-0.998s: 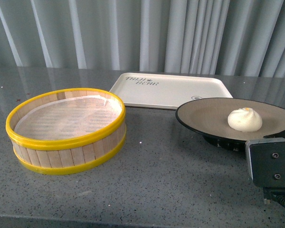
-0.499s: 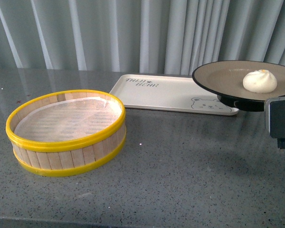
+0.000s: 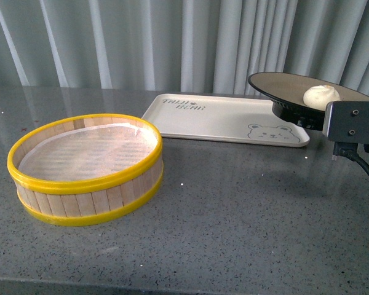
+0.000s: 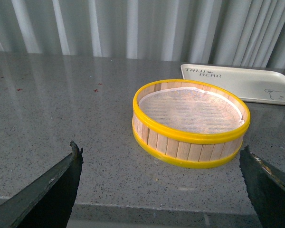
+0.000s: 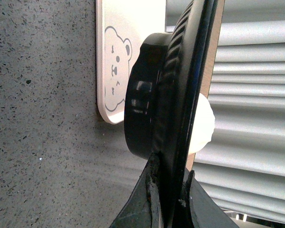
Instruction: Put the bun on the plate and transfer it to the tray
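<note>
The cream-white bun (image 3: 320, 96) sits on the taupe-brown plate (image 3: 283, 84), which is held in the air over the right end of the cream-white tray (image 3: 221, 120). My right gripper (image 3: 350, 120) is shut on the plate's near rim; only its grey body shows in the front view. In the right wrist view my right gripper (image 5: 168, 183) pinches the plate's black rim (image 5: 180, 95), with the bun (image 5: 202, 123) behind it and the tray's bear corner (image 5: 115, 71) below. My left gripper (image 4: 161, 183) is open and empty above the table's front, short of the steamer basket.
An empty yellow-rimmed wooden steamer basket (image 3: 86, 169) stands at the front left of the grey speckled table (image 3: 234, 209); it also shows in the left wrist view (image 4: 192, 123). A pleated grey curtain closes the back. The tray's far end shows in the left wrist view (image 4: 247, 80).
My right gripper has lifted the plate with the bun off the table and carried it back over the tray's right end. The basket and tray have not moved.
</note>
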